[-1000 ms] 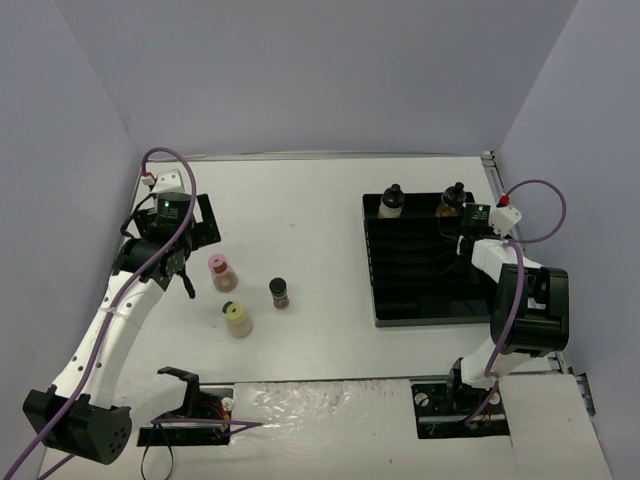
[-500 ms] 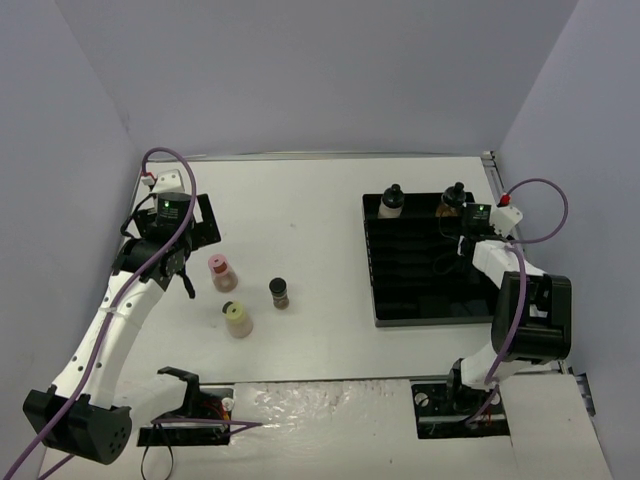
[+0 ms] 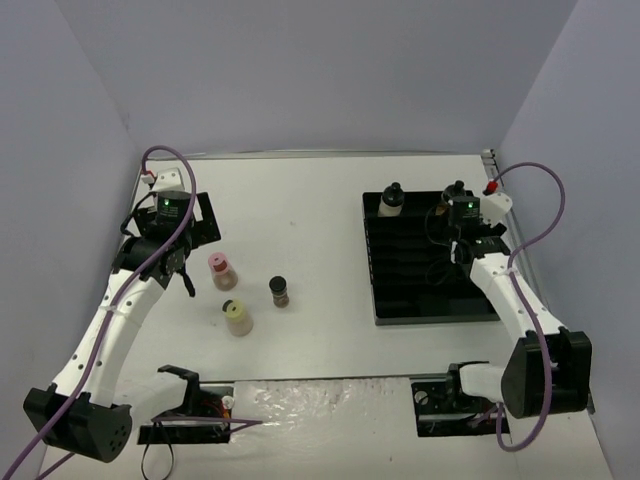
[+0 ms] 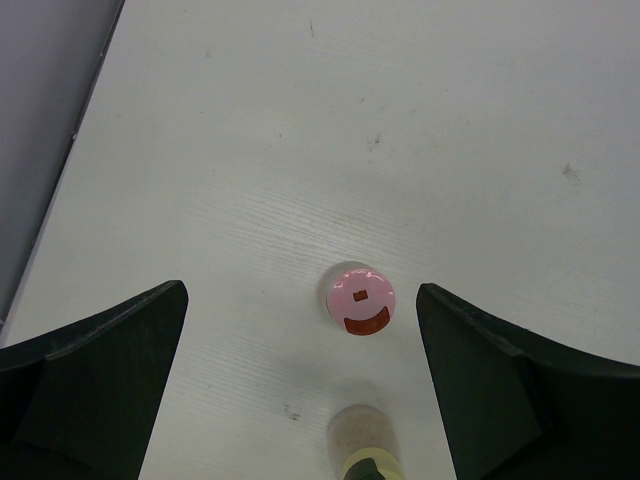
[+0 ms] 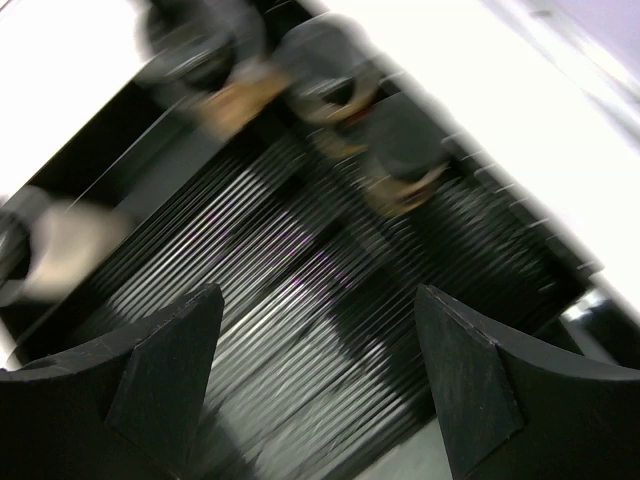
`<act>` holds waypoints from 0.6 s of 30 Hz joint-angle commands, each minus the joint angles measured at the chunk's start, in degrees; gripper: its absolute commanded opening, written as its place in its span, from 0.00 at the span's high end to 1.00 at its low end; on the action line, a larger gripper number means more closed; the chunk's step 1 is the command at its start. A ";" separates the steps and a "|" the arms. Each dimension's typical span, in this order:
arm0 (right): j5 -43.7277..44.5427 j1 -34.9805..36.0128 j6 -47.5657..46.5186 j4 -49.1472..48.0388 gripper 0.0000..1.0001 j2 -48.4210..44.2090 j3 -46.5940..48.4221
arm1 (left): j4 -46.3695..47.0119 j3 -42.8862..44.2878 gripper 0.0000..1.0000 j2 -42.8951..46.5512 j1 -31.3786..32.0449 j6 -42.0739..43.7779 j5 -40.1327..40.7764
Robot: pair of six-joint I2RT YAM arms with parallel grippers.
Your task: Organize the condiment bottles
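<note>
**Three jars loose on the table, four in the tray, both grippers open**

The left gripper (image 4: pixel 300 300) hangs over the left part of the table (image 3: pixel 320 200) with its jaws spread wide and nothing between them. In its wrist view the pink-capped jar (image 4: pixel 360 298) stands upright on the table below the gap. It is nearer the right finger and apart from both. The yellow-capped jar (image 3: pixel 238 319) stands near it, toward the robot. A black-capped jar with brown contents (image 3: pixel 279 292) stands just to the right of these two. None of the three touch.

The black slotted tray (image 3: pixel 400 290) lies on the right part of the table. At its far edge stand a pale jar (image 3: pixel 391 201), at the left corner, and a brown jar (image 3: pixel 456 188). Both are black-capped, and the second is partly hidden behind the right arm's wrist. The right gripper (image 5: pixel 318 300) is above the tray, jaws apart and empty. Its wrist view is smeared by blur. Four dark-capped jars show in the tray.
</note>
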State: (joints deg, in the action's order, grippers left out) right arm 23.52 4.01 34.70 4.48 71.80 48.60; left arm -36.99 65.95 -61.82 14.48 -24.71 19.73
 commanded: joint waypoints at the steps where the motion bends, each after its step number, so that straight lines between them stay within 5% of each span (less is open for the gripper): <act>1: -2.39 7.70 -0.43 3.16 0.25 -2.13 5.13 | 2.98 1.77 0.03 0.65 -0.42 -0.78 0.49; 7: -1.70 27.76 -3.86 6.06 0.25 8.62 16.12 | 2.83 1.72 0.03 0.81 -0.49 -0.62 1.11; 18: 1.74 49.74 -4.77 9.92 0.24 25.64 31.87 | 2.67 1.72 0.03 1.14 -0.77 -0.43 1.90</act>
State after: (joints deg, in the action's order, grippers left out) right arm 21.75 47.79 31.05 12.87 94.95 73.75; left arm -36.99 65.95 -61.81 14.16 -24.69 20.09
